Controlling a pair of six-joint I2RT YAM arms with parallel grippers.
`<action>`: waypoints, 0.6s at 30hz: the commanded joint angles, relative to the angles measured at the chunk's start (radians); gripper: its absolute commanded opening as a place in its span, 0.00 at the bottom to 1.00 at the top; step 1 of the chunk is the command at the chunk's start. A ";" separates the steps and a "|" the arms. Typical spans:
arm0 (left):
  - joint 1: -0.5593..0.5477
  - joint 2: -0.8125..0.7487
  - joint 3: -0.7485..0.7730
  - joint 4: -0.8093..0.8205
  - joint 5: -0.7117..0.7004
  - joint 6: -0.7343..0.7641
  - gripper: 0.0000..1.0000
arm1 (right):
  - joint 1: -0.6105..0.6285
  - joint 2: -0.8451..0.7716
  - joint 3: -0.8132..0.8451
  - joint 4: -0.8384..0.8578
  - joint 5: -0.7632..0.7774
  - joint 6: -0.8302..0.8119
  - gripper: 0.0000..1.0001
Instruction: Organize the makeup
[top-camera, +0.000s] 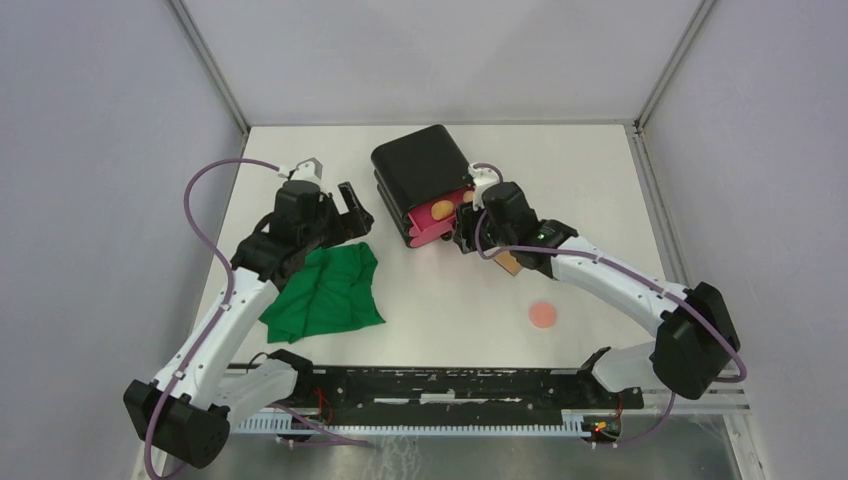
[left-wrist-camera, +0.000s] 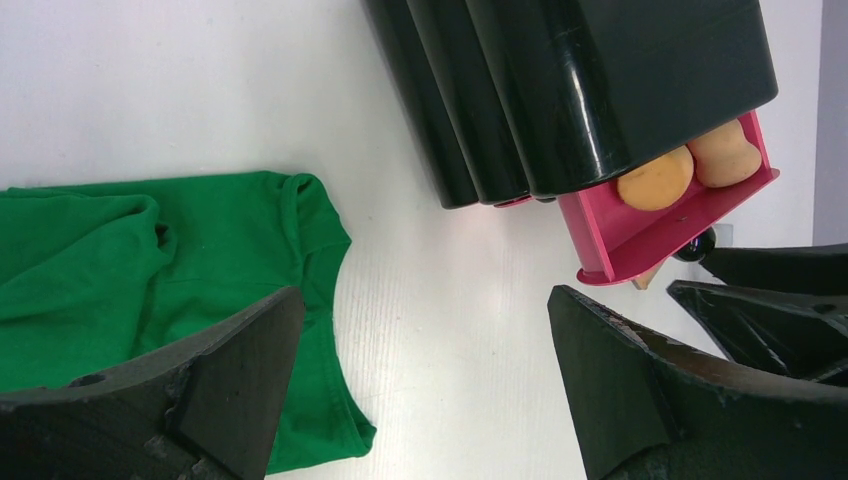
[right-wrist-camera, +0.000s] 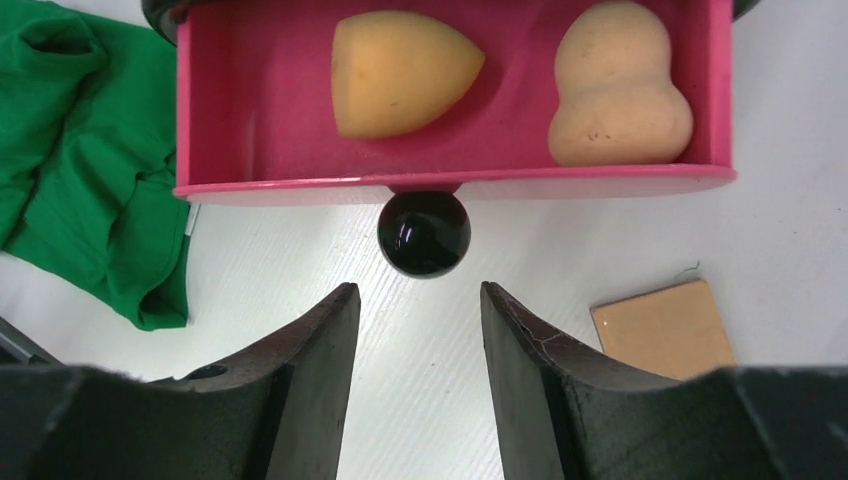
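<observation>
Roughly halfway, I judge. The left gripper (top-camera: 352, 208) hangs wide and empty beside the green cloth (top-camera: 325, 290). Two orange sponges (right-wrist-camera: 400, 72) lie in the open pink drawer (right-wrist-camera: 450, 185). The right gripper (right-wrist-camera: 417, 295), parted and empty, faces the drawer's knob (right-wrist-camera: 423, 232). The tan pad (right-wrist-camera: 665, 325) and pink puff (top-camera: 543, 315) remain on the worktop.

tan pad (right-wrist-camera: 665, 328): lower edge behind right pincer (right-wrist-camera: 415, 300) | green cloth (right-wrist-camera: 80, 150): cropped left
</observation>
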 joint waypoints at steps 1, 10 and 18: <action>0.004 -0.012 0.031 0.021 -0.009 0.042 0.99 | 0.003 0.063 0.067 0.084 -0.002 0.008 0.54; 0.004 -0.023 0.031 0.004 -0.019 0.046 0.99 | -0.003 0.235 0.209 0.136 0.013 0.000 0.46; 0.005 -0.038 0.040 -0.014 -0.034 0.052 0.99 | -0.013 0.341 0.316 0.166 0.029 0.016 0.45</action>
